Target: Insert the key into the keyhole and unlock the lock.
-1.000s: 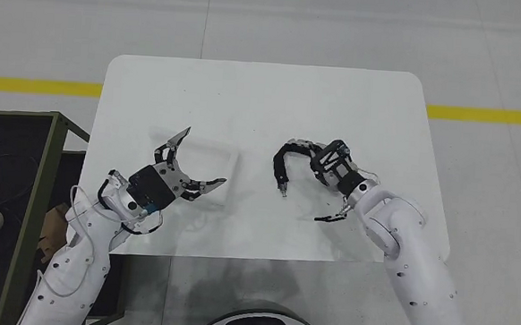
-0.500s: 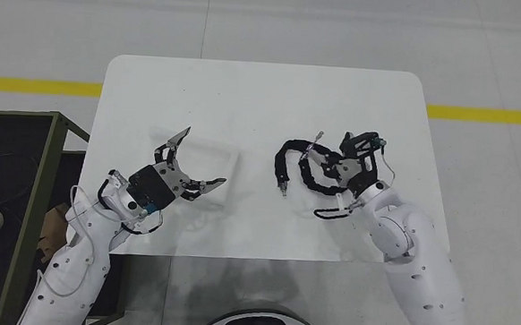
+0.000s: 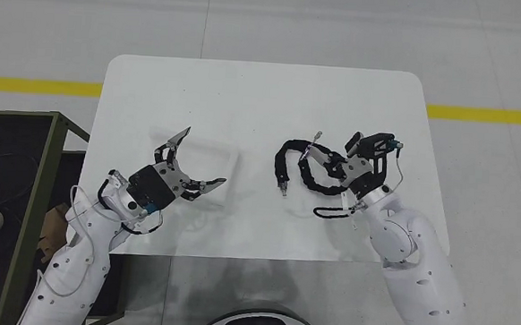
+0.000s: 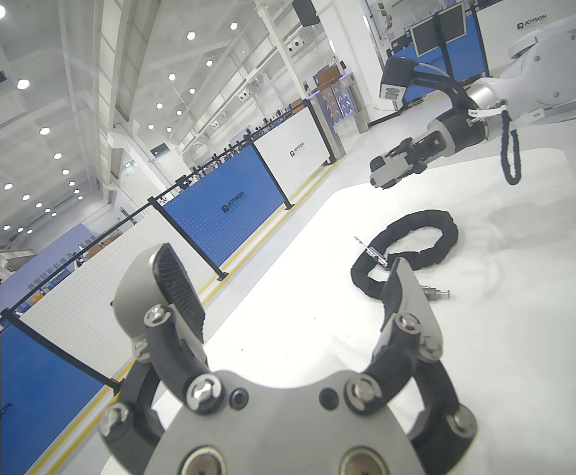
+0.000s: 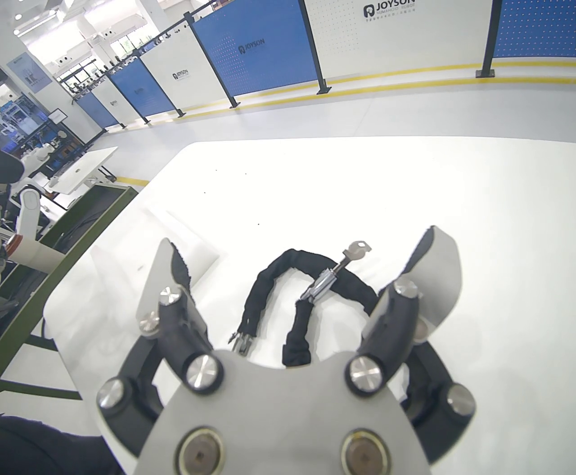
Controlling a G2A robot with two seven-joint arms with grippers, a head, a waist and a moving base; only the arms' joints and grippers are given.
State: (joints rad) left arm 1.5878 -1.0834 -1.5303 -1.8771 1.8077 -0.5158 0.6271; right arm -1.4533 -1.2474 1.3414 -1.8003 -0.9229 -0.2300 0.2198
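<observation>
A black fabric-covered chain lock [image 3: 298, 169] lies curled on the white table [image 3: 247, 90], right of centre. Its metal cylinder [image 5: 320, 284] has a silver key [image 5: 357, 248] sticking out of its end. The chain's other end, a metal pin [image 4: 437, 294], lies apart from the cylinder. My right gripper [image 3: 329, 186] hangs open just right of the lock, its fingers [image 5: 173, 265] spread on either side and touching nothing. My left gripper [image 3: 205, 156] stays open over the table's left half, well away from the chain lock [image 4: 418, 243], with nothing between its fingers [image 4: 175, 288].
A dark green frame [image 3: 34, 193] with a black top stands against the table's left edge, beside my left arm. The far half of the table is bare white surface. A yellow line [image 3: 479, 114] crosses the floor beyond.
My right gripper has let go of the lock and drawn back to the right and up. The key now shows, standing out of the cylinder. The left arm has not moved.
</observation>
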